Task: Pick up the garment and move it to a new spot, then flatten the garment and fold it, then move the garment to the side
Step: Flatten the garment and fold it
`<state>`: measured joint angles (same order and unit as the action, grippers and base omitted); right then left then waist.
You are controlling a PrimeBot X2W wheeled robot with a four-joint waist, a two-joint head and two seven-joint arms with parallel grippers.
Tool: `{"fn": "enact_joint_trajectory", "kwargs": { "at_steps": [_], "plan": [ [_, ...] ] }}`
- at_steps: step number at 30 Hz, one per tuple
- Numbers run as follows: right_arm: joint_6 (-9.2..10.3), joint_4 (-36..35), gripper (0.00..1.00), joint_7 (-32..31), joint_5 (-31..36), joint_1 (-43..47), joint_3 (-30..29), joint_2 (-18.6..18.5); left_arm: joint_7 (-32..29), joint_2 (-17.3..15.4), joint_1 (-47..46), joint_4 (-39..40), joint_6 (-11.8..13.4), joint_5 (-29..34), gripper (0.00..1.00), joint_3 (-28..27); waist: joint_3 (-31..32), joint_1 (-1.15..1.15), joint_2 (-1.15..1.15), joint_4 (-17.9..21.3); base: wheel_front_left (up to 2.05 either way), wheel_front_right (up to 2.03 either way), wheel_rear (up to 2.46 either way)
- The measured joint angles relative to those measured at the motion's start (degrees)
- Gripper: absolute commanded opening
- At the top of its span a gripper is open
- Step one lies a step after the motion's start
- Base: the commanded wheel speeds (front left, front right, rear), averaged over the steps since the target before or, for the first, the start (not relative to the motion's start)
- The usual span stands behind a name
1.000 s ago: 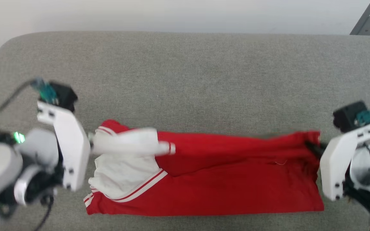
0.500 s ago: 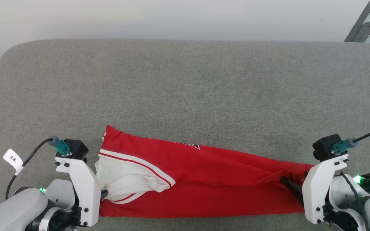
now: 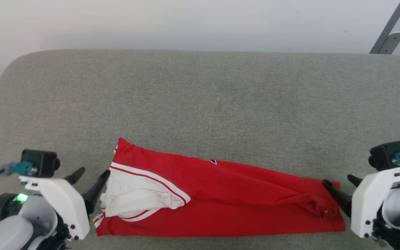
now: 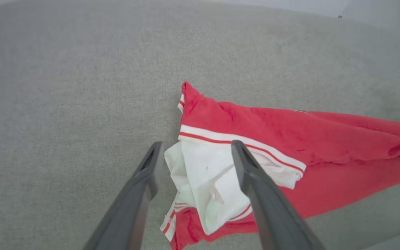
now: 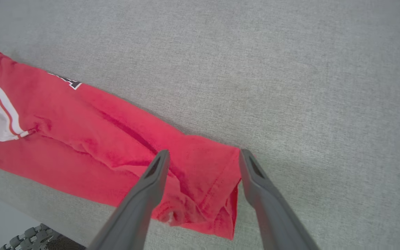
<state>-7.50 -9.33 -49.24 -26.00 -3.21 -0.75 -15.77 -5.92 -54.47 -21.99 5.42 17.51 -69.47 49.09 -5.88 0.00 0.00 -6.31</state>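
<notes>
Grey upholstered surface point(image 3: 200, 97) below a pale wall point(image 3: 186, 21), with the garment point(image 3: 238, 194) lying folded into a long red band along the surface's near edge, its white sleeve uppermost toward the surface's left end (a corner of black, white-edged lettering shows at the far fold). Left gripper point(image 3: 92, 175) low over the surface's near left part, jaws spread and holding nothing, the sleeve edge between its fingers. Right gripper point(image 3: 338, 180) over the surface's near right part, likewise released, fingers straddling the red hem corner.
</notes>
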Motion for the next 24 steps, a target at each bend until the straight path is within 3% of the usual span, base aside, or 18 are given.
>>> {"fn": "enact_joint_trajectory", "kwargs": {
  "at_steps": [9,14,18,24],
  "plan": [
    [0.00,6.0,1.00,-0.5,-0.8,0.4,-3.8,-0.7,16.8,-1.3,6.5,0.8,0.4,2.9,1.00,-4.5,-0.5,0.00,0.00,-2.1,0.00,0.00,0.00],
    [0.00,10.9,1.00,-0.4,-1.1,0.3,-4.1,-0.9,20.2,-0.7,10.3,0.5,1.4,3.0,1.00,-7.8,-0.8,0.00,0.00,-3.5,0.00,0.00,0.00],
    [0.00,14.6,1.00,-0.4,-1.3,0.3,-3.6,-0.7,20.7,1.5,14.5,-0.3,1.6,3.6,1.00,-12.2,-1.1,0.00,0.00,-4.7,0.00,0.00,0.00],
    [0.01,20.6,1.00,-0.1,-2.9,-1.8,-0.8,-0.6,20.8,7.9,20.9,-1.5,-0.6,8.9,1.00,-22.0,-1.7,0.00,0.00,-6.1,0.00,0.00,0.00]
  ]
}}
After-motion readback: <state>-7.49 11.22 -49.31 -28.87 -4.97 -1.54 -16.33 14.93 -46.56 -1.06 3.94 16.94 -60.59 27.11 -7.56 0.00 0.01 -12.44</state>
